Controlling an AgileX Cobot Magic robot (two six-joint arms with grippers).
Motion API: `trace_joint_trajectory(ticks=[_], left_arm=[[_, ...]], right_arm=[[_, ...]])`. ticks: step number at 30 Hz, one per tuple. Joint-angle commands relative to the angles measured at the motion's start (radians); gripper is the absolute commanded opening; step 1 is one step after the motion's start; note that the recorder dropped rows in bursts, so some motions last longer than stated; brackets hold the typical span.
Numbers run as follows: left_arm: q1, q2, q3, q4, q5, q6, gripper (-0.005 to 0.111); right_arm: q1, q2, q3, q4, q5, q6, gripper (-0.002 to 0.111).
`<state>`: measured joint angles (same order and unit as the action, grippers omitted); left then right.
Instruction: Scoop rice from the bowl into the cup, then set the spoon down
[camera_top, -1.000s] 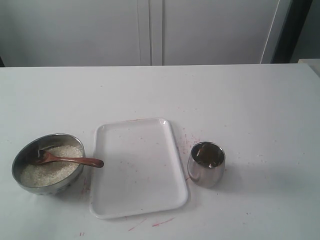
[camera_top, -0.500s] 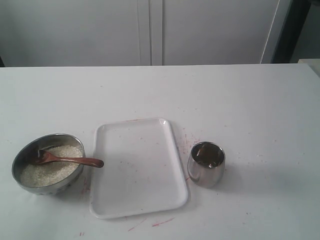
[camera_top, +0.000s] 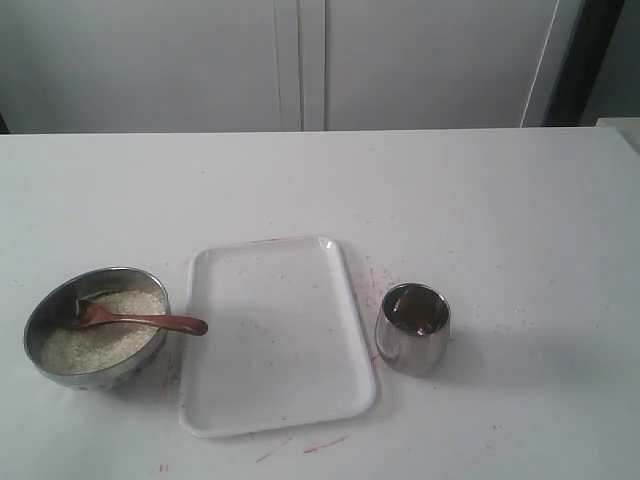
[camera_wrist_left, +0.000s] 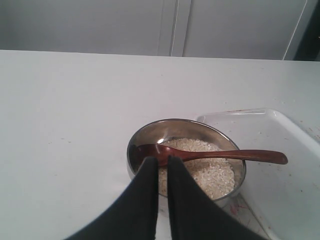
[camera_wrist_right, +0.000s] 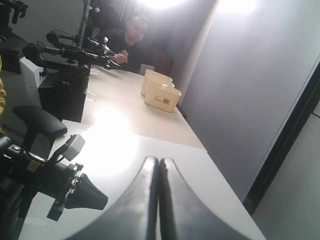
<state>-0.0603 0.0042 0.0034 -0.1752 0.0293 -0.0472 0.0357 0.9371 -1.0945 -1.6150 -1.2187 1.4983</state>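
fingers of the left gripper (camera_wrist_left: 160, 161) stand almost together, only a thin slit between them, and they hold nothing. in the left wrist view their tips overlap the near rim of the bowl (camera_wrist_left: 145, 134) and the oval end of the spoon (camera_wrist_left: 215, 155), but that view does not show whether they touch either one. the right gripper (camera_wrist_right: 159, 161) is pressed together and empty, pointing off into the room rather than at the table (camera_top: 500, 220).

the spoon lies with its oval end in the rice (camera_top: 100, 345) at the bowl's far left side. its handle crosses the rim, and its end hangs over the edge of the white tray (camera_top: 280, 340). the cup (camera_top: 412, 330) stands upright just right of the tray, well apart from the bowl. its inside is dark and what it holds is hard to make out. neither gripper shows in the exterior view, and both arms are cut off in the wrist views.
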Motion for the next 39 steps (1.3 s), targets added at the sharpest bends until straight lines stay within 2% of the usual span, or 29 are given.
trace_joint_trajectory(ticks=[1,9,15,19,24,27,31,39], left_arm=[[-0.002,-0.004,-0.003,-0.009,-0.006,-0.002,0.014],[-0.002,-0.004,-0.003,-0.009,-0.006,-0.002,0.014],[-0.002,-0.004,-0.003,-0.009,-0.006,-0.002,0.014],[-0.002,-0.004,-0.003,-0.009,-0.006,-0.002,0.014],[-0.002,-0.004,-0.003,-0.009,-0.006,-0.002,0.014],[-0.002,-0.004,-0.003,-0.009,-0.006,-0.002,0.014],[-0.002,-0.004,-0.003,-0.009,-0.006,-0.002,0.014],[-0.002,-0.004,-0.003,-0.009,-0.006,-0.002,0.014]], right_arm=[[0.004,-0.019,-0.003,-0.002,-0.002,-0.001,0.0],[0.004,-0.079,-0.003,-0.011,0.051,0.164,0.0],[0.004,-0.079,-0.003,-0.026,0.201,0.329,0.0],[0.004,-0.077,-0.001,-0.067,0.368,0.474,0.0],[0.004,-0.072,-0.001,-0.065,0.5,0.491,0.0],[0.004,-0.062,-0.001,-0.023,0.547,0.36,0.0],[0.004,-0.03,-0.001,0.122,0.556,0.043,0.0],[0.004,0.021,-0.001,0.406,0.546,-0.446,0.0]])
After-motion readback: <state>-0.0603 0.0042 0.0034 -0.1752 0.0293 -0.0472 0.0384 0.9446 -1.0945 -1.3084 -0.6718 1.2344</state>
